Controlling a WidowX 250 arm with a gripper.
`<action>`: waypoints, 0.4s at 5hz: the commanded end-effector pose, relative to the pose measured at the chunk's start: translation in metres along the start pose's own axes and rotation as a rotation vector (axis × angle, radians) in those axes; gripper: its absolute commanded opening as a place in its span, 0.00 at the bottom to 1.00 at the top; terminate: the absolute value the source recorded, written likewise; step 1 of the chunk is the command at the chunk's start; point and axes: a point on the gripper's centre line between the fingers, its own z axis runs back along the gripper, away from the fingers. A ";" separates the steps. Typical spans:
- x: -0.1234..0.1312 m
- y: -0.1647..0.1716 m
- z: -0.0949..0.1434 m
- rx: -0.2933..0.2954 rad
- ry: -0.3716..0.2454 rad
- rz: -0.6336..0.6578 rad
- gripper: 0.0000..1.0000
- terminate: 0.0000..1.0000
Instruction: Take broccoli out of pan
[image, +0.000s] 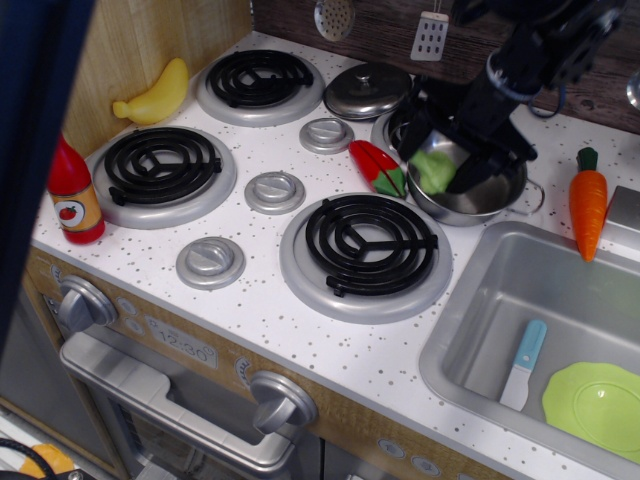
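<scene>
The light green broccoli (431, 170) sits between the black fingers of my gripper (445, 166), at the left rim of the shiny steel pan (487, 205). The gripper is shut on the broccoli and reaches down from the upper right. The pan stands on the white counter by the back right burner and looks tipped, its left rim touching the red pepper (372, 162). The arm hides the pan's far wall. I cannot tell whether the fingers also touch the pan's rim.
An orange carrot (587, 203) lies right of the pan. The grey domed lid (367, 90) sits behind it. The sink (470, 330) at the right holds a lime-green plate (595, 396) and a blue knife (523, 363). The front burner (365, 245), a banana (155, 95) and a ketchup bottle (72, 195) are to the left.
</scene>
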 end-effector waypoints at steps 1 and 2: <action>0.003 0.031 0.041 0.038 -0.053 0.030 0.00 0.00; -0.010 0.052 0.031 0.057 -0.046 0.005 0.00 0.00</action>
